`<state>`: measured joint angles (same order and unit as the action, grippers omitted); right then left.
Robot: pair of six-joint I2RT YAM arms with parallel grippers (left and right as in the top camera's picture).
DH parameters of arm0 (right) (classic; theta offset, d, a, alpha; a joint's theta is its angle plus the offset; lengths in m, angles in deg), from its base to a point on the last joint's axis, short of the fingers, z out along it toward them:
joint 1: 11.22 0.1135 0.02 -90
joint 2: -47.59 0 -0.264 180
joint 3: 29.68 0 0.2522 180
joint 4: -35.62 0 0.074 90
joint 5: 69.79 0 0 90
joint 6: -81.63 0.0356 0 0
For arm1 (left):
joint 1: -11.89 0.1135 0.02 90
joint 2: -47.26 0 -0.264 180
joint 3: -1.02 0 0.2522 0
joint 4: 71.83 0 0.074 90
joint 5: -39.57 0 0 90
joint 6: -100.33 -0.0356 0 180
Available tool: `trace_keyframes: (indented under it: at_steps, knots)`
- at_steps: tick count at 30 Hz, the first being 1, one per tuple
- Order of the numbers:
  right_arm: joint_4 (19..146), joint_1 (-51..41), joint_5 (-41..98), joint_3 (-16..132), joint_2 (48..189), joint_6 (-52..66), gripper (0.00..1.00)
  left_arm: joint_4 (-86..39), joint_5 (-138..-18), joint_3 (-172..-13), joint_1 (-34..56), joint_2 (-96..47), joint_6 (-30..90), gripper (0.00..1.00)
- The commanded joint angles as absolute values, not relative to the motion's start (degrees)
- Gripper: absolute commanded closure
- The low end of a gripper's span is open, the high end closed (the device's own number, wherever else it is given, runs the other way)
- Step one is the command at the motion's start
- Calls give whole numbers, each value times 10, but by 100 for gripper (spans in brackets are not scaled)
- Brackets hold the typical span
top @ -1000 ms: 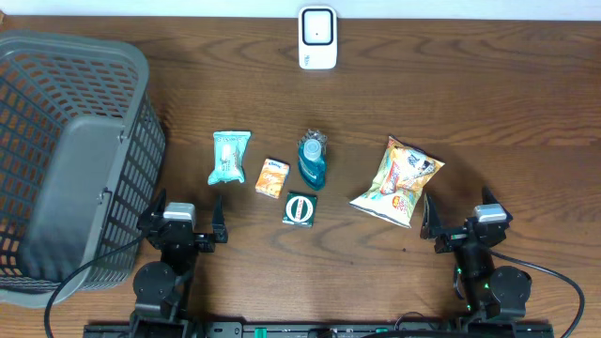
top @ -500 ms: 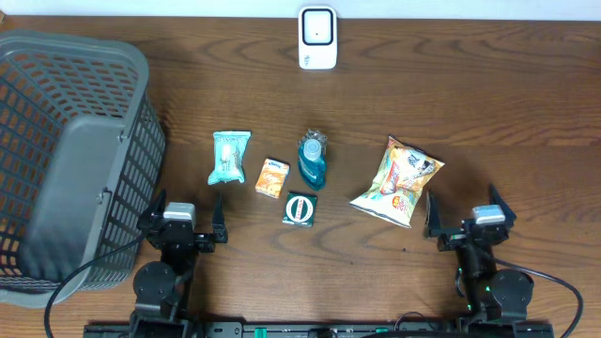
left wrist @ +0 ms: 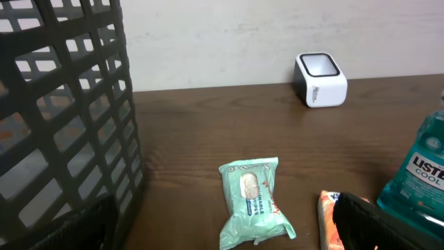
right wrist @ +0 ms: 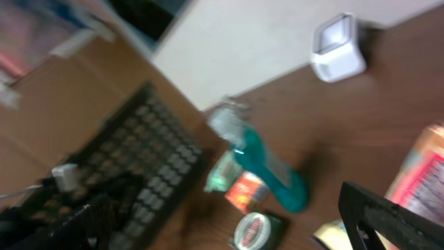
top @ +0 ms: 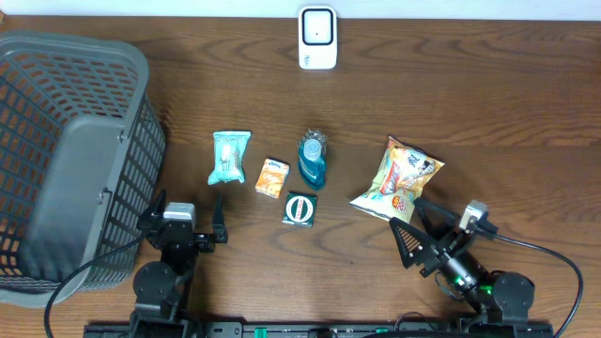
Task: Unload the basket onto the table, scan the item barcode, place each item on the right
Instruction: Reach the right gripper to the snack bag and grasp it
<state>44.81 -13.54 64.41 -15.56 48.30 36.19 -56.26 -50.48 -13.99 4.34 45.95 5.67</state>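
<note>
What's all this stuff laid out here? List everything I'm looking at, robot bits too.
table: one, dark brown wood, under everything
basket: one, grey, left side
scanner: one, white, far edge, centre
wipes pack: one, mint green, left end of the row
small box: one, orange, right of the wipes pack
mouthwash bottle: one, blue-green, right of the small box
square packet: one, dark green, in front of the mouthwash bottle
snack bag: one, yellow and red, right end
left end effector: one, black, open, empty, beside the basket
right end effector: one, black, open, empty, by the snack bag
</note>
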Motion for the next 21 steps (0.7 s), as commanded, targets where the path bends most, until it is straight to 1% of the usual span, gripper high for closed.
trace_keyframes:
  at_steps: [1, 3, 4, 6, 8, 9, 10, 13, 16, 21]
  knots:
    - [392, -131, 688, -152, 480, 428, 4, -539, -498, -130, 45, 458, 59, 2]
    - [391, -131, 671, -134, 480, 432, 4, -539, -498, -130, 45, 458, 59, 2]
    - [412, -131, 655, -119, 483, 432, 4, -539, -498, -130, 45, 458, 59, 2]
    - [486, -131, 622, -84, 495, 404, 4, -539, -498, -130, 45, 458, 59, 2]
    - [595, -131, 564, -34, 525, 353, 5, -539, -498, -130, 45, 458, 59, 2]
    - [646, -131, 526, -8, 548, 329, 8, -539, -498, -130, 45, 458, 59, 2]
    - [682, -131, 495, 15, 571, 311, 9, -539, -498, -130, 45, 458, 59, 2]
    - [733, -128, 441, 86, 666, 268, 9, -539, -498, -130, 45, 458, 59, 2]
    - [739, -117, 418, 153, 781, 262, 5, -539, -498, -130, 45, 458, 59, 2]
    - [806, -62, 321, 271, 990, 265, 8, -539, -497, -130, 45, 458, 59, 2]
